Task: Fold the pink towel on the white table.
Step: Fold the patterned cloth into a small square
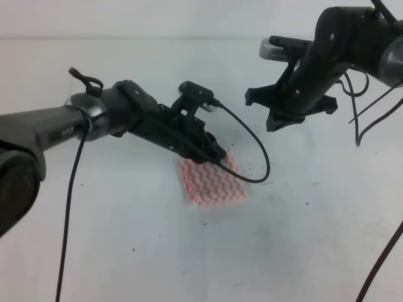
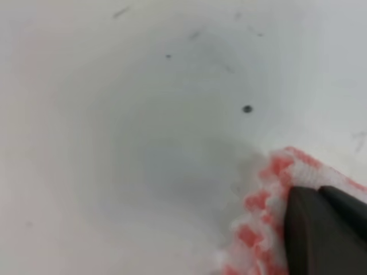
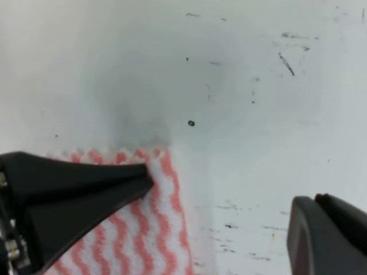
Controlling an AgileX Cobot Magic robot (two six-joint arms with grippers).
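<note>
Your left gripper is down on the towel, at the cloth's 12 o'clock edge in the high view. Its wrist camera shows both dark fingers at 5 o'clock in the frame, lying over a corner of the towel; they sit close together, but you cannot tell whether the jaws are closed on the cloth or merely resting on it.

Your right gripper hangs above the table, up at about 1 o'clock from the towel and well apart from it. Its fingers are closed and hold nothing: in its wrist camera the left gripper crosses the frame from 9 o'clock, seen in front of the towel, and the right gripper's own fingers sit together at 4 o'clock against bare table.

The towel lies flat near the middle of the table as a small, roughly rectangular patch of pink-and-white zigzag. A black cable loops from the left wrist past the towel's 2 o'clock corner. Dark specks and scuffs dot the white surface around the cloth.
</note>
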